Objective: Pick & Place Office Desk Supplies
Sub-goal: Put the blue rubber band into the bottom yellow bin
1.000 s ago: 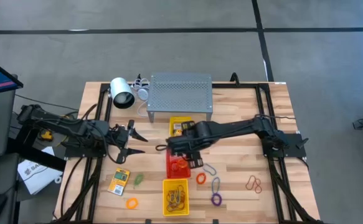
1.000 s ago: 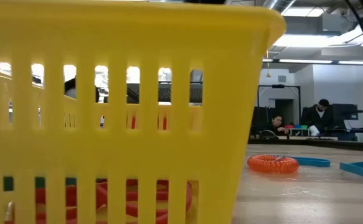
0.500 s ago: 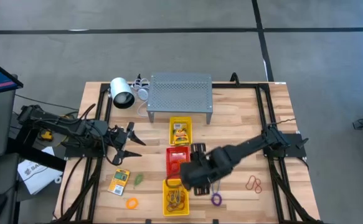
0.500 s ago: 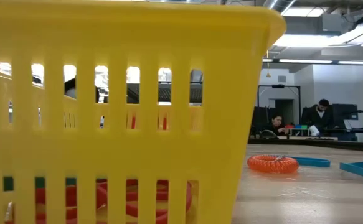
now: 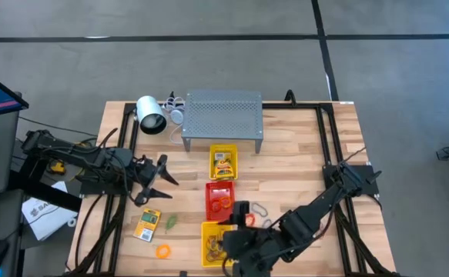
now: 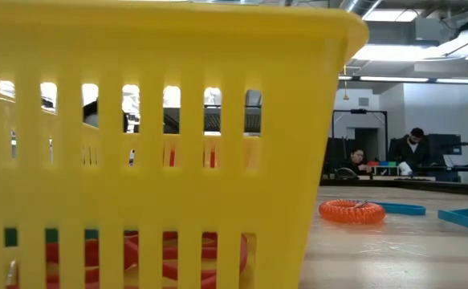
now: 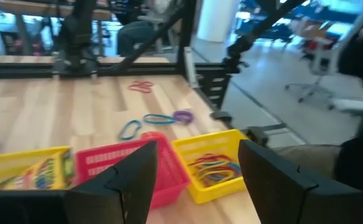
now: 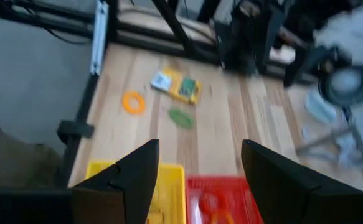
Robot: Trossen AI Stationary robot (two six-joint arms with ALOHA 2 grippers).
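Below, right gripper (image 5: 236, 250) over the near yellow tray (image 5: 209, 229), fingers (image 8: 122, 180) spread wide, holding nothing. Left gripper (image 5: 156, 178) beside the table's left edge, likewise parted and empty. Card packet (image 5: 147, 225), green loop (image 5: 171, 221), orange ring (image 5: 162, 251) on bare wood.

The wooden desk (image 5: 301, 165) carries three small trays in a row down its middle: a yellow tray (image 5: 223, 162) at the far end, a red tray (image 5: 211, 201) in the middle and another yellow tray (image 5: 209, 238) nearest. Behind them stands a grey perforated metal shelf (image 5: 222, 114). Left of the shelf lies a white lamp (image 5: 151, 114). People (image 6: 414, 144) sit in the room behind.
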